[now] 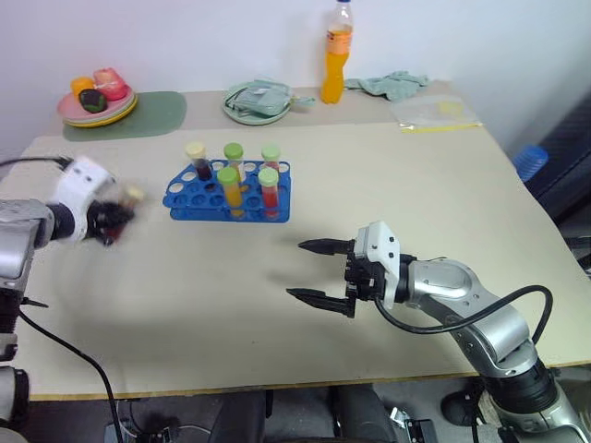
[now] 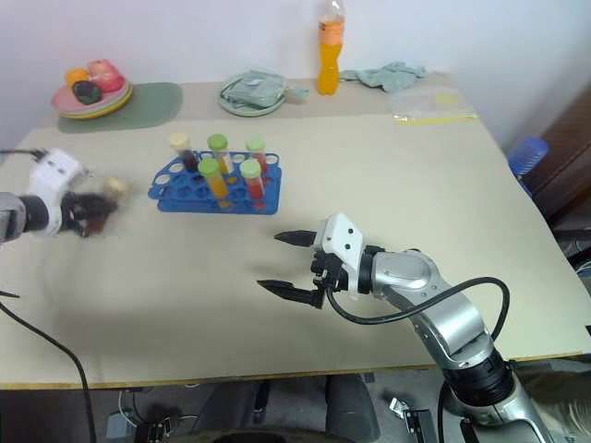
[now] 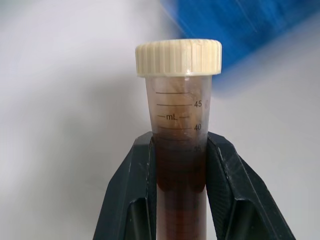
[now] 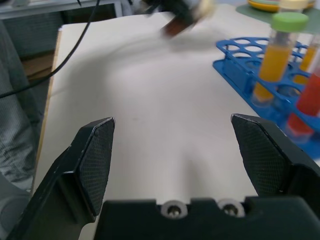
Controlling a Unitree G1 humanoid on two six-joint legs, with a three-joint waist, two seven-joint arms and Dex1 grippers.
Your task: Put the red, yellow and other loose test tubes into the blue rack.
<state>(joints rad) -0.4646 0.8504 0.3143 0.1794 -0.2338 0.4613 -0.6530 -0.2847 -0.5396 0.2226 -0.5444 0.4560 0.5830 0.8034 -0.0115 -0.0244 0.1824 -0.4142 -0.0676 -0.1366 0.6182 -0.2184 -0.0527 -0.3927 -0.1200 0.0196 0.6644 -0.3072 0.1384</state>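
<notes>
My left gripper [image 1: 114, 219] hovers over the table's left side, to the left of the blue rack [image 1: 187, 196]. It is shut on a loose test tube [image 3: 177, 150] of dark maroon liquid with a cream cap [image 3: 178, 57]; the black fingers [image 3: 131, 190] clamp its body below the cap. Several capped tubes, yellow [image 1: 231, 189], red [image 1: 269, 192] and dark [image 1: 198, 162], stand upright in the rack. My right gripper [image 1: 311, 269] hangs open and empty above the table's front middle, pointing left, a hand's width in front of the rack [image 4: 239, 64].
Along the far edge stand a tall orange soda bottle [image 1: 337, 53], a round green plate [image 1: 242, 114] with a cloth, a plate of toy food [image 1: 97, 96] on a green mat [image 1: 159, 113], a crumpled cloth [image 1: 392, 85] and a plastic bag [image 1: 439, 112].
</notes>
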